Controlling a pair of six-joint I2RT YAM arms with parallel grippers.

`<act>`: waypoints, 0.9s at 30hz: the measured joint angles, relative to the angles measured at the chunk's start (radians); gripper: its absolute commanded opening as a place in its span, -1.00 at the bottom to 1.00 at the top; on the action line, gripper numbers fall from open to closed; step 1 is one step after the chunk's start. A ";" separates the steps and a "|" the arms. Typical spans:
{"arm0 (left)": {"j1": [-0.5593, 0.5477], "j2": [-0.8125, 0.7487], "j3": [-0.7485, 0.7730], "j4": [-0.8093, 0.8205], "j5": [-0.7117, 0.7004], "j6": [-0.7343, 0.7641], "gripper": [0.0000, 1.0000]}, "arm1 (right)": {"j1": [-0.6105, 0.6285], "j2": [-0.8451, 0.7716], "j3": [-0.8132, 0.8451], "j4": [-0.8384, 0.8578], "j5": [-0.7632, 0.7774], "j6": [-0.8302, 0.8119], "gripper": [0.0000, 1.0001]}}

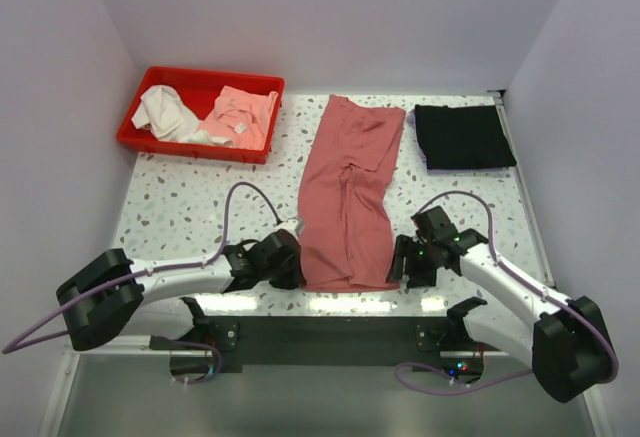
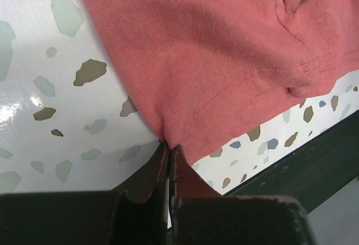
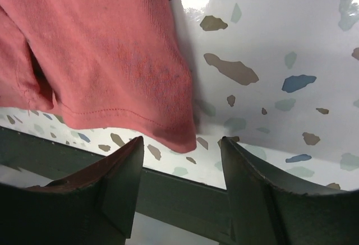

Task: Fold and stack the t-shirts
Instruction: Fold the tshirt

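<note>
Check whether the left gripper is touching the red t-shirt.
Touching. The left wrist view shows the left gripper shut on a corner of the red t-shirt, with the cloth pinched between its jaws.

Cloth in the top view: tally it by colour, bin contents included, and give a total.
Rose-red: 1, the rose-red t-shirt laid out mid-table.
Black: 1, the black t-shirt, folded at the far right.
White: 1, the white cloth, crumpled in the red bin.
Pink: 1, the pink cloth, in the same bin.
Total: 4.
</note>
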 measured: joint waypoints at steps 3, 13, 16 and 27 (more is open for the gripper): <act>0.000 0.000 0.000 0.000 0.001 0.000 -1.00 | 0.000 0.013 -0.012 0.021 -0.006 0.016 -0.21; 0.000 -0.006 -0.012 0.008 0.005 -0.011 -1.00 | 0.000 0.009 -0.096 0.118 -0.080 0.086 -0.91; 0.000 -0.023 -0.024 0.006 0.006 -0.023 -1.00 | 0.000 -0.019 -0.119 0.126 -0.101 0.104 -0.92; -0.006 -0.198 -0.122 -0.034 0.063 -0.069 -1.00 | 0.061 -0.250 -0.220 0.017 -0.159 0.195 -0.92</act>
